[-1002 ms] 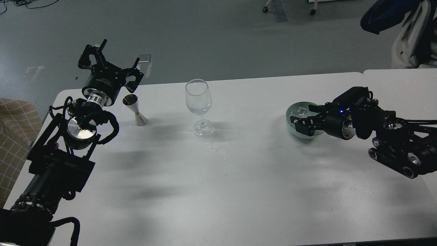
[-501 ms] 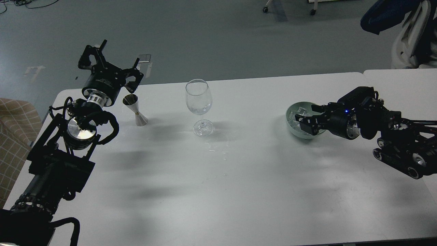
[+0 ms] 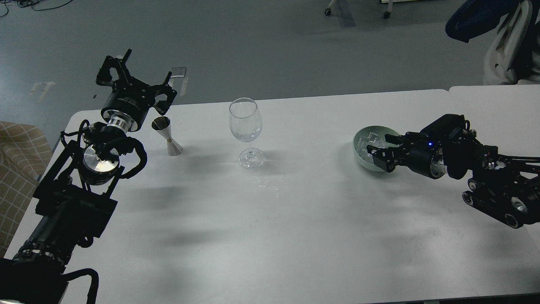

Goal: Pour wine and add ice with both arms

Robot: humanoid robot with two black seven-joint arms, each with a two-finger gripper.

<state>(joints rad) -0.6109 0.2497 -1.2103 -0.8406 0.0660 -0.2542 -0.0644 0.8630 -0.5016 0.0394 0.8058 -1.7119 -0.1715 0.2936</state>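
Observation:
A wine glass (image 3: 246, 126) stands upright at the table's middle back, empty. A steel jigger (image 3: 167, 136) stands left of it. My left gripper (image 3: 147, 69) is open and empty, raised behind and left of the jigger. A pale green bowl (image 3: 357, 147) at the right holds a heap of clear ice (image 3: 370, 138). My right gripper (image 3: 381, 153) is at the bowl's near right rim, its dark fingers over the ice. Whether it holds a cube is hidden.
A second white table (image 3: 493, 105) adjoins on the right. A chair (image 3: 506, 38) stands behind it. A few droplets (image 3: 265, 185) lie on the table in front of the glass. Checked fabric (image 3: 17, 160) is beyond the left edge.
My right gripper has moved only slightly to the right and towards me, and is still over the bowl's right part. The left arm has not moved.

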